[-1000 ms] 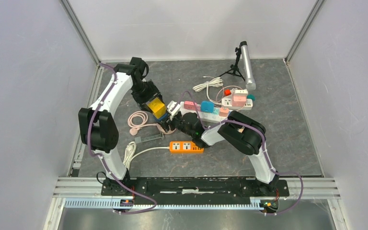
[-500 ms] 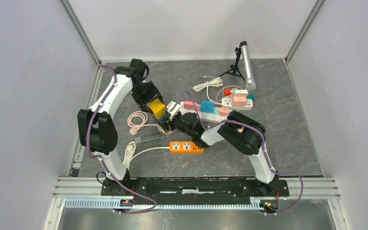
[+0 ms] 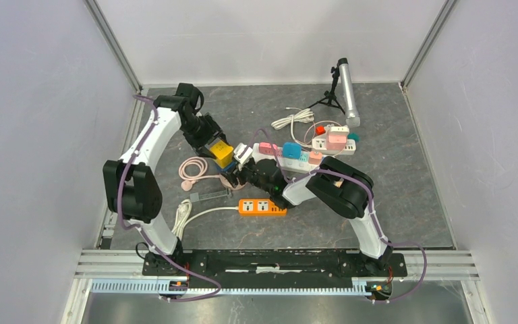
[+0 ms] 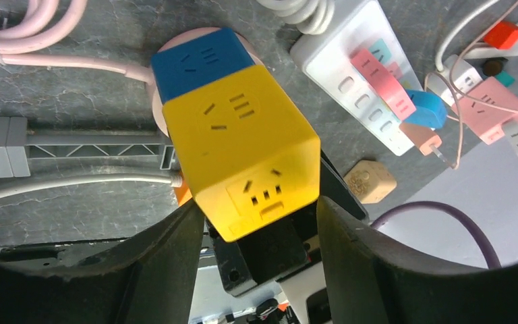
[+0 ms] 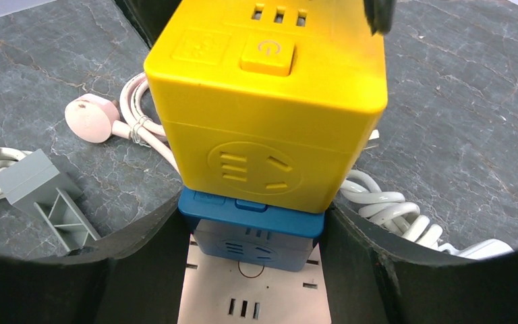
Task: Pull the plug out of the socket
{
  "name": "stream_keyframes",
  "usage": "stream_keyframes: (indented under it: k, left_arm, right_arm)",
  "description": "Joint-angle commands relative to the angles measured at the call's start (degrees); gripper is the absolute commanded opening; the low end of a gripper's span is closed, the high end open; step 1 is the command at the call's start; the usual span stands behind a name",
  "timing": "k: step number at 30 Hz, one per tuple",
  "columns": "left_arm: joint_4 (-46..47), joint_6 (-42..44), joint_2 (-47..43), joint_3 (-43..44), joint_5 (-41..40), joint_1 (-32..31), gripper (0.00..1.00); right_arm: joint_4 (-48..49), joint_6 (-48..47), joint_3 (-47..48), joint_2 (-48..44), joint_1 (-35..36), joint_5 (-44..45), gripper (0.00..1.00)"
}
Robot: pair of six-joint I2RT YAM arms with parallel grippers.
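Left gripper (image 4: 260,206) pinches yellow cube (image 4: 243,142); right gripper (image 5: 253,216) clamps blue cube (image 5: 249,233) below it. Risk: a skewed pull binds the pins, or blue cube slips free and rides along.

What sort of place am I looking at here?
Probably a robot test booth: plain walls box in a table, two arms are bolted to its near edge, and power strips lie scattered as practice props.
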Motion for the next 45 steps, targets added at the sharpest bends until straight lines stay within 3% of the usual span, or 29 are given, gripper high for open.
stream_keyframes:
  k: [1, 5, 11, 12, 14, 16, 19, 22, 28, 38, 42, 45]
  left_arm:
    - [2.9, -1.6, -4.9, 2.8, 5.8, -2.3, 0.02]
    - [7.1, -4.4, -5.7, -2.4, 9.9, -3.6, 0.02]
    - [1.3, 1.6, -6.0, 2.6, 2.5, -1.5, 0.02]
    - [0.7, 2.3, -6.0, 3.3, 1.0, -1.5, 0.09]
    - [0.4, 2.6, -6.0, 3.5, -0.6, -1.5, 0.41]
    - [0.4, 2.3, -5.6, 3.5, -0.9, -1.5, 0.64]
    - [0.4, 2.3, -4.2, 3.5, -2.7, -1.5, 0.78]
    - [0.7, 2.2, -2.9, 3.6, -2.8, -1.5, 0.87]
    - [1.8, 2.2, -1.5, 2.1, -6.4, -1.8, 0.92]
    - [4.1, 3.0, 0.9, -0.5, -5.7, -2.3, 0.65]
    - [4.1, 4.0, 0.6, -1.8, -5.8, -2.3, 0.68]
    - [4.1, 4.9, 1.0, -1.8, -5.6, -2.3, 0.82]
  right_arm:
    - [-12.1, -2.6, -0.5, 3.8, 1.4, -1.4, 0.0]
    - [-16.4, -2.8, 2.2, 4.6, 1.4, -1.0, 0.0]
    - [-13.6, -2.8, 0.0, 3.5, 1.4, -1.4, 0.0]
    - [-13.2, -2.8, -0.2, 3.4, 1.5, -1.4, 0.0]
    - [-11.7, -2.9, -1.2, 3.0, 1.4, -1.4, 0.0]
    - [-11.0, -2.9, -1.7, 2.9, 1.4, -1.4, 0.0]
    - [-11.1, -3.1, -1.7, 2.9, 1.4, -1.4, 0.0]
    - [-11.2, -3.5, -1.8, 2.8, 1.4, -1.2, 0.0]
    - [-11.2, -3.7, -1.7, 2.9, 1.5, -1.1, 0.0]
    - [-11.3, -4.5, -1.8, 3.2, 1.6, -0.8, 0.0]
    - [-11.1, -4.6, -1.7, 3.3, 1.7, -0.6, 0.0]
    - [-11.2, -5.0, -1.7, 3.3, 1.9, -0.5, 0.0]
